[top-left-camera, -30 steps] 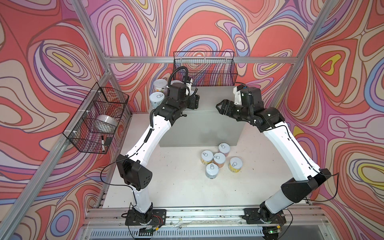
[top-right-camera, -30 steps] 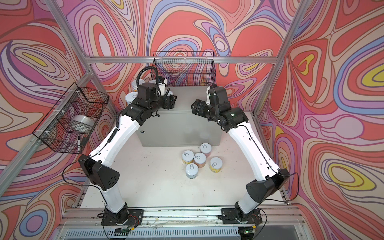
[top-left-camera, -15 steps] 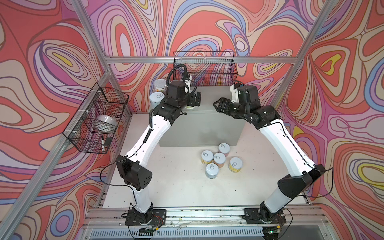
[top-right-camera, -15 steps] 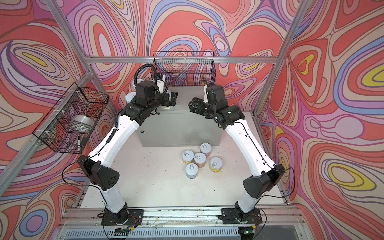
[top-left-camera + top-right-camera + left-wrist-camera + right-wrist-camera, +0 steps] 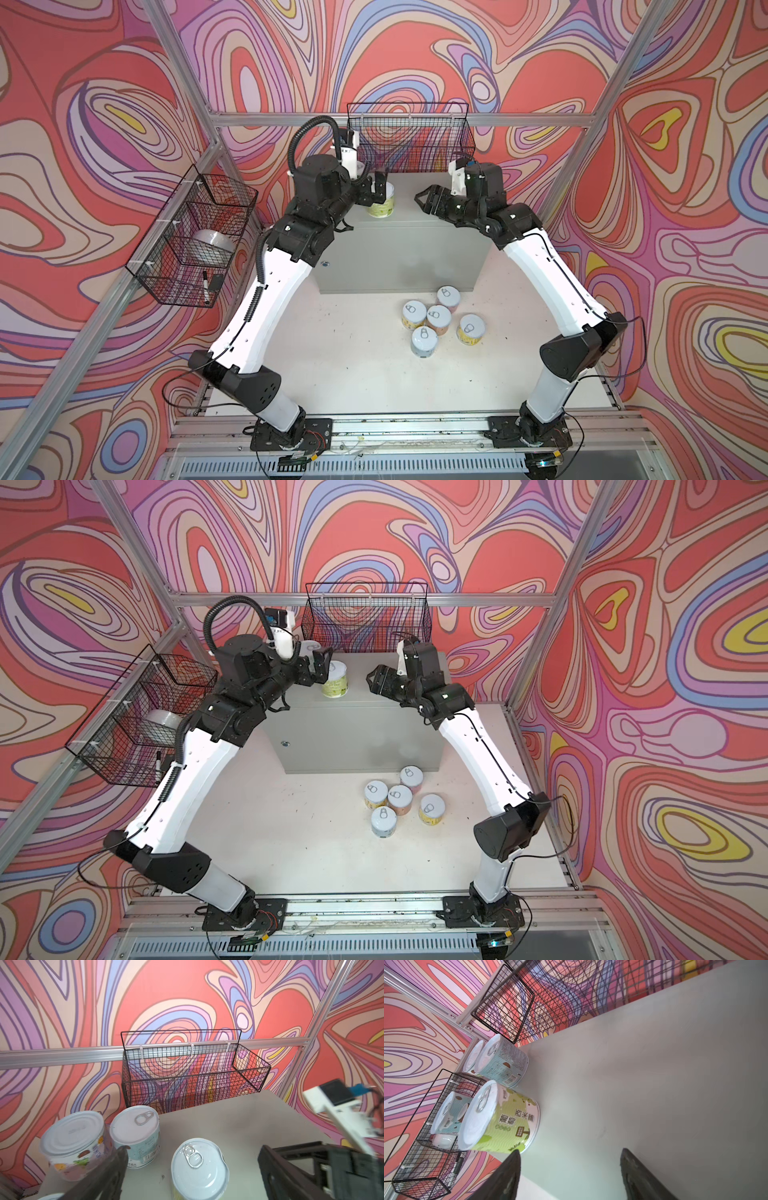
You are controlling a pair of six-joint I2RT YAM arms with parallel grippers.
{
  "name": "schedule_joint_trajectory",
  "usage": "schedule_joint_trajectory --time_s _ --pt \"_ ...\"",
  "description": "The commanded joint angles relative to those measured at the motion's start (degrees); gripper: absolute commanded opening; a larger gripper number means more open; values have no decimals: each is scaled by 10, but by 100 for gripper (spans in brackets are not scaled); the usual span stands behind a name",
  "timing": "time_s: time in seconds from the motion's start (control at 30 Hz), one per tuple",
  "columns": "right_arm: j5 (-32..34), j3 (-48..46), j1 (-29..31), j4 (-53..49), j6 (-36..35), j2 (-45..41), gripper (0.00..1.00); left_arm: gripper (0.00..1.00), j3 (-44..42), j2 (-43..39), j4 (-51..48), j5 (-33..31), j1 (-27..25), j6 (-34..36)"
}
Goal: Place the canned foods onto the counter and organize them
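The left tool [image 5: 194, 1150] is spread wide and empty, raised clear of the upright green can [image 5: 199, 1167] on the bench [image 5: 239, 1122]; the right tool [image 5: 570, 1151] is open and holds nothing. The right wrist view shows the can's printed green label, while the left wrist view shows mainly its pull-tab lid. In both top views the can stands at 9 o'clock from the right tool, apart from it.

Side wire basket [image 5: 166, 270] holds white roll [image 5: 212, 246], marker [image 5: 205, 286]; rear basket [image 5: 409, 141] wall-hung.

A green-labelled can [image 5: 381, 204] stands upright on the grey counter [image 5: 415, 249] below the left gripper's [image 5: 194, 1148] spread jaws, touching neither. A teal can [image 5: 135, 1136] and a fruit-print can [image 5: 76, 1142] stand just outside one jaw. Five more cans [image 5: 439, 318] cluster upright in front of the counter, well below the jaws.
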Motion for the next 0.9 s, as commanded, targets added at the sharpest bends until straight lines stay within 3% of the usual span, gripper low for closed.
schedule_joint_trajectory --time_s 0.0,0.33,0.53,0.73,0.87 --pt "-29 7 0 46 30 23 77 100 -30 -40 -1 -12 1 -8" --pt "-90 -3 0 141 109 65 73 100 -210 -197 -9 -81 1 -24" --pt "-130 -33 3 210 165 80 68 100 -253 -242 -35 -118 4 -8" --pt "-165 -35 14 258 209 99 66 100 -271 -254 -46 -111 14 -7" --pt "-151 -25 29 261 220 109 66 100 -293 -260 -38 -102 22 -20"
